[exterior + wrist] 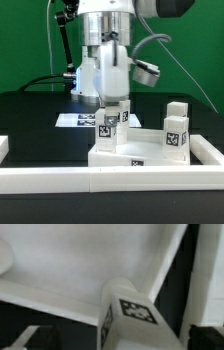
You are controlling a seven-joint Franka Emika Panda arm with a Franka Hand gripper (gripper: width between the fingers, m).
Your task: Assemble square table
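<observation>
From the exterior view's left, a white border rail (4, 148) ends at the picture's edge, and a long rail (110, 180) runs across the front of the black surface (30, 115). Behind, near the middle, the marker board (72, 120) lies flat on the surface, partly hidden by the arm.

In the middle sits the square slab (135, 150) of the table, white with a raised rim, just behind the front rail. A white block leg (108, 122) stands upright at the slab's corner toward the exterior view's left, with black-and-white tags on its sides. The gripper (110, 100) hangs straight down over this leg, its fingers on either side of the leg's top. Its jaws stand wide apart; whether the fingers touch the leg cannot be told.

Toward the exterior view's right, a second leg (176, 135) stands upright at the slab's other corner, and a third leg (177, 108) stands behind it, further back.

The wrist view looks down on the leg (128, 308) with its tag, standing in the slab's corner beside the raised rim (165, 263); the picture is blurred.
</observation>
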